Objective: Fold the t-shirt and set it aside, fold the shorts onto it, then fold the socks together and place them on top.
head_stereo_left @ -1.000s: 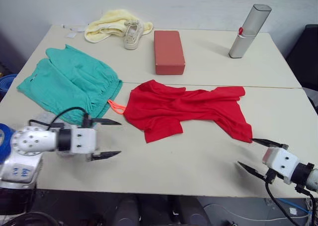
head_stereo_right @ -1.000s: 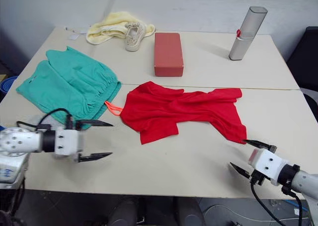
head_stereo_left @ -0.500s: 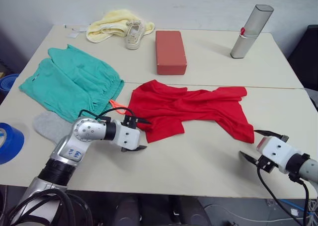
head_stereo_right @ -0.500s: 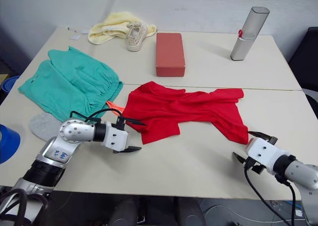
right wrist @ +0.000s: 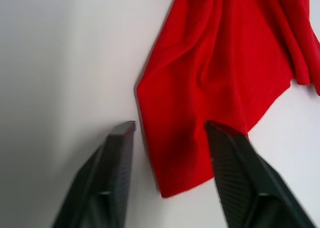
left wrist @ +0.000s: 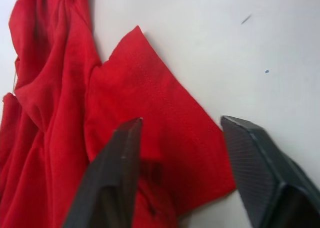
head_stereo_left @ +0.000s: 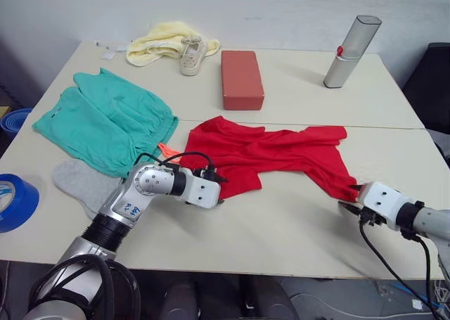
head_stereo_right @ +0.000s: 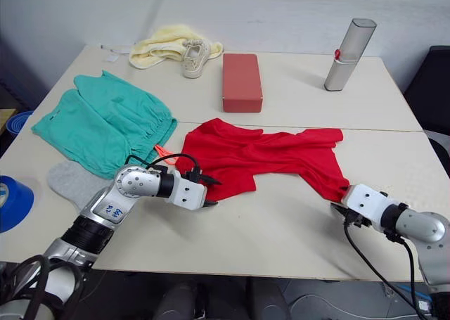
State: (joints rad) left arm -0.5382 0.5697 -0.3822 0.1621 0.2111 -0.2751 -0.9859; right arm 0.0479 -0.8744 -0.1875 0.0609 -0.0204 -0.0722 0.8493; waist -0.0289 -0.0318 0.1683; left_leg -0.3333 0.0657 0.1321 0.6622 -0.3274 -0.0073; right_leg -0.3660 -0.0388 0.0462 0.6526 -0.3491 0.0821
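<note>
Both claws (left wrist: 182, 138) (right wrist: 167, 138) now at t-shirt's (head_stereo_left: 271, 151) left-right ends, spread.

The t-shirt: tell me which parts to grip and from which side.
Grip the t-shirt at its two near corners, coming from the table's front edge. It lies crumpled, and these flaps lie flat and single-layered toward the robot. The left gripper already straddles the left flap, open; the right gripper straddles the right corner, open. Closing there should likely let both arms spread it.

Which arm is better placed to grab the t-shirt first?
Both look ready. The open left gripper straddles one near corner of the t-shirt; the open right gripper straddles the other. Left looks slightly deeper over cloth.
</note>
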